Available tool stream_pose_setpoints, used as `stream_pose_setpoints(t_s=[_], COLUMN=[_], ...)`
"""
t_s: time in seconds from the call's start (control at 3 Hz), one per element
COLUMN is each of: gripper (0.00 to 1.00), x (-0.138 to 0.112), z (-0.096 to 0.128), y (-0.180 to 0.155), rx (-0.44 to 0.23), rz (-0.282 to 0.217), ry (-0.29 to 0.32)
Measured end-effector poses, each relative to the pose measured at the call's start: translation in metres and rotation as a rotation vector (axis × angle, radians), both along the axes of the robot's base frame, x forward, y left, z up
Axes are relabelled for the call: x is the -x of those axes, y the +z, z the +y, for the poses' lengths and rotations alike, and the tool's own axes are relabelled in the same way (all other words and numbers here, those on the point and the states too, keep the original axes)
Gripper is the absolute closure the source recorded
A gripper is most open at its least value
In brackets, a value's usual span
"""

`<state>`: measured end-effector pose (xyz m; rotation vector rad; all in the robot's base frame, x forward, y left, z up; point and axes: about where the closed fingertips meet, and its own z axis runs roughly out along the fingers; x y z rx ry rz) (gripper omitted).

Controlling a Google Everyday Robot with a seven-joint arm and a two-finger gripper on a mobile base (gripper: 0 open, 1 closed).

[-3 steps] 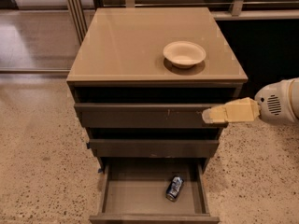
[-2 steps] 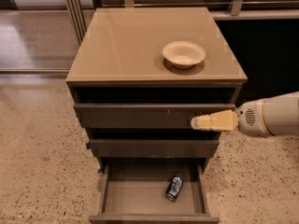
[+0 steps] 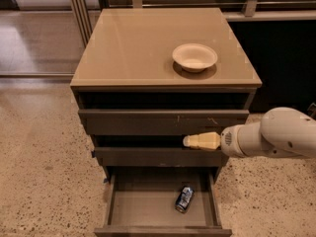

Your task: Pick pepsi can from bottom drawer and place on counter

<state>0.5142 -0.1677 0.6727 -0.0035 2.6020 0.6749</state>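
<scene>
toward the bottom drawer's (image 3: 143,207) right wall lies the pepsi can (image 3: 184,199), open floor leftward; my gripper (image 3: 187,141) hangs above it at the middle drawer's (image 3: 143,156) top edge; i can't tell its spread.

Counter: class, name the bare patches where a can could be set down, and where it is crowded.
The counter is bare across its left half and front edge; the bowl crowds the right side. The gripper hangs before the middle drawer, above the pepsi can in the bottom drawer.

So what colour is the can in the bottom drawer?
Can: blue, silver ends, camera view; tool before the middle drawer.
</scene>
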Motion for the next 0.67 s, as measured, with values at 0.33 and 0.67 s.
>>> stream_pose_setpoints(t_s=[0.33,0.67], gripper=[0.0,0.0], x=[-0.0036,0.0049], z=[0.0026,0.0047], y=[0.0005,0.0043], rx=[0.002,0.03], rz=[-0.01,-0.05], ry=[-0.002,-0.013])
